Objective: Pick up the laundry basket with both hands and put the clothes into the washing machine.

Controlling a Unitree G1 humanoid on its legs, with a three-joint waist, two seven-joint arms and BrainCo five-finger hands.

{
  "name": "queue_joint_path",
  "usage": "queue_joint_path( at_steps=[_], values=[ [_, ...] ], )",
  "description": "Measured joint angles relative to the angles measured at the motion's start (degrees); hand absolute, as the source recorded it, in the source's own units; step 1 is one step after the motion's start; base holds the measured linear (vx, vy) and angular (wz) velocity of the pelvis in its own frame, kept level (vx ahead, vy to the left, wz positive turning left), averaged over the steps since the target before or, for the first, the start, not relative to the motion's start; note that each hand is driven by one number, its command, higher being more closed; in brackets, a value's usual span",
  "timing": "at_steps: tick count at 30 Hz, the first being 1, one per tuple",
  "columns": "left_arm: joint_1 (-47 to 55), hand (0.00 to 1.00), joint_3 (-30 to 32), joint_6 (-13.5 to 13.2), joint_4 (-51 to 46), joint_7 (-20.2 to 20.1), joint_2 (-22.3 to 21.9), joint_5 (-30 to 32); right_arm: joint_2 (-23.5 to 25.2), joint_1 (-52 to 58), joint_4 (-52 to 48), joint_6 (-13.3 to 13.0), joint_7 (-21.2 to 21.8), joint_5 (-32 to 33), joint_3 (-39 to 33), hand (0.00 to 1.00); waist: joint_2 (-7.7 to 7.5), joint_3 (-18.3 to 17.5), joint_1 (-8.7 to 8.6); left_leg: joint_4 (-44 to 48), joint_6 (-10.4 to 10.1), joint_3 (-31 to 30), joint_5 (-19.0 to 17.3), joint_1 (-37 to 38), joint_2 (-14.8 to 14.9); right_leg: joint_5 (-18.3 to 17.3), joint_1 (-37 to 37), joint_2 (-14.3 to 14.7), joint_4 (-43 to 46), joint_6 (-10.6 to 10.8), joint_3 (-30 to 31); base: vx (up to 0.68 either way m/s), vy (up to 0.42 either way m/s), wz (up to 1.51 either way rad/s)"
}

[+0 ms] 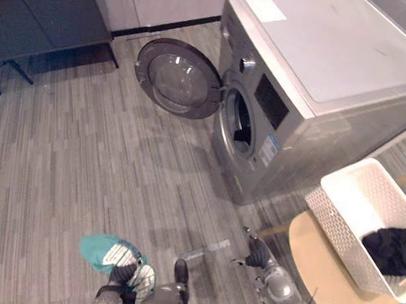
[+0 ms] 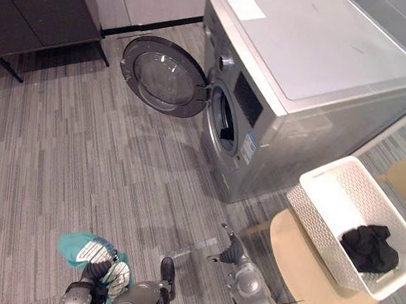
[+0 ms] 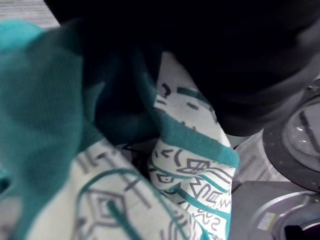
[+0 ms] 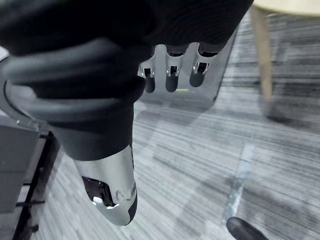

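Left hand is clutching a teal top for the washer, right hand is hanging loose-fingered, black cloth is waiting in basket

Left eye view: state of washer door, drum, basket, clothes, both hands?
washer door: open, swung wide.
drum: something dark already inside.
laundry basket: on the wooden chair, not held.
black garment: lying in the laundry basket.
teal garment: held by the left hand.
left hand: shut on the teal garment.
right hand: open, empty, fingers straight.
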Motion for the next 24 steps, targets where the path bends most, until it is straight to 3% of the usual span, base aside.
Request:
queue_joint_path(
  at_steps=[1,2,3,5,6,8,10,12,14,15,17,19,20,21,24],
  values=[
    [0.32,1.0,-0.04,0.06,0.53,0.3,-0.09,0.34,-0.01,-0.06,-0.01,0.1,-0.02,-0.55,0.42,0.0,0.25,0.09,-0.13,1.42,0.53,-0.6,-1.59,0.6,-0.77,-0.03,-1.07,-2.79,6.46,-0.01,1.21,0.2,0.27,0.38],
    [0.54,1.0,-0.07,0.33,0.69,0.39,0.04,0.48,-0.16,0.43,-0.09,0.21,-0.12,-0.94,0.73,0.0,0.15,0.35,-0.45,2.47,1.14,-1.92,-3.07,2.06,-2.29,1.13,-3.09,-6.94,16.1,-3.62,4.09,0.24,0.295,0.68],
    [0.03,1.0,-0.47,0.57,0.61,0.45,0.11,0.64,-0.15,0.96,-0.08,0.66,-0.08,-1.28,0.86,0.0,0.17,0.86,-0.65,3.29,1.98,-4.18,-4.78,3.46,-3.49,2.81,-7.13,-8.43,25.0,-10.6,11.18,0.24,0.234,0.94],
    [-1.36,1.0,-0.82,0.58,0.53,0.53,0.55,0.76,0.15,1.19,-0.12,1.02,-0.08,-1.43,1.13,0.0,0.31,1.37,-1.62,4.24,2.98,-7.84,-6.04,4.23,-4.14,-0.08,-11.35,-4.59,30.18,-9.01,20.11,0.26,0.142,1.05],
    [-2.11,1.0,-1.25,0.58,0.53,0.6,0.65,0.73,0.18,1.16,-0.26,1.02,-0.07,-1.4,1.41,0.0,0.35,1.85,-2.34,3.95,3.55,-10.64,-6.39,5.42,-4.95,-2.34,-14.66,-1.01,31.3,-7.79,24.72,0.28,0.096,1.1],
    [-3.29,1.0,-2.24,0.52,0.43,0.68,0.58,0.62,0.05,0.66,-0.65,1.02,-0.08,-1.27,1.4,0.0,0.22,3.05,-2.71,3.67,3.14,-13.37,-7.27,7.87,-6.04,-3.63,-19.42,2.87,29.36,-6.58,28.82,0.29,0.071,0.95],
    [-4.35,1.0,-4.4,0.51,0.43,0.65,0.46,0.28,-0.66,0.4,-2.6,0.91,-0.17,-0.4,1.38,0.0,0.24,4.09,-3.88,2.76,2.77,-16.22,-8.13,10.83,-7.04,-2.65,-24.96,5.94,19.7,-5.38,30.26,0.36,0.029,0.85],
    [-5.32,1.0,-4.99,0.45,0.43,0.65,0.33,0.31,-0.79,0.26,-2.59,0.97,-0.17,0.02,1.28,0.0,0.37,4.63,-4.09,1.15,1.94,-18.81,-8.65,13.15,-7.55,0.78,-26.17,7.89,7.95,-4.69,30.2,0.39,-0.041,0.89],
    [-5.3,1.0,-5.29,0.27,0.39,0.59,0.34,0.35,-0.72,0.73,-2.58,0.99,-0.09,0.41,1.3,0.0,-0.83,3.98,-4.95,-0.41,-0.23,-20.8,-10.04,16.19,-8.17,5.75,-26.3,8.0,3.99,-7.07,29.92,0.49,-0.124,1.1],
    [-4.72,1.0,-5.25,-0.01,0.09,0.59,0.37,0.39,-0.63,0.83,-2.58,0.97,-0.08,0.4,1.29,0.0,-0.78,3.7,-5.6,0.39,-2.46,-21.04,-11.4,17.03,-7.85,9.82,-25.48,8.64,3.68,-9.53,29.66,0.58,-0.176,1.01],
    [-4.63,1.0,-5.03,-0.1,-0.5,0.51,-0.51,0.83,-1.13,0.36,-2.76,1.0,-0.01,0.32,1.08,0.0,0.74,4.21,-6.37,12.54,-4.46,-19.06,-10.78,11.68,-5.99,8.77,-23.95,9.49,3.64,-10.57,28.48,0.56,-0.174,0.55],
    [-3.95,1.0,-5.01,-0.01,-0.6,0.49,-1.3,0.9,-1.52,-0.36,-3.21,1.0,0.0,0.34,1.38,0.0,2.3,5.01,-5.67,28.56,-8.52,-14.97,-7.22,5.39,-2.53,7.68,-20.81,12.04,1.15,-11.71,28.82,0.54,-0.135,-0.47],
    [-4.07,1.0,-4.99,0.0,-0.99,0.46,-1.84,0.83,-1.56,-0.18,-3.67,1.01,-0.17,0.4,1.38,0.0,2.63,5.41,-4.7,39.65,-7.44,-12.45,-6.17,1.0,1.2,6.95,-17.21,14.41,-1.06,-12.63,30.45,0.56,-0.087,-0.85],
    [-4.74,1.0,-5.15,0.0,-1.0,0.41,-1.78,0.94,-1.19,0.13,-3.7,1.05,-0.18,0.42,1.17,0.0,2.32,5.61,-4.24,44.03,-4.99,-11.47,-7.78,-0.67,2.85,6.59,-14.09,15.38,-2.94,-12.93,31.65,0.64,-0.08,-0.9],
    [-6.44,1.0,-6.45,-0.6,-2.51,0.39,-2.28,1.61,-1.33,0.6,-3.75,1.05,-0.69,0.56,-1.17,0.0,0.96,6.27,-3.56,40.39,-4.0,-11.36,-11.54,-3.29,3.36,6.52,-8.24,15.37,-6.9,-12.81,37.1,0.46,0.027,-0.85]
  ],
)
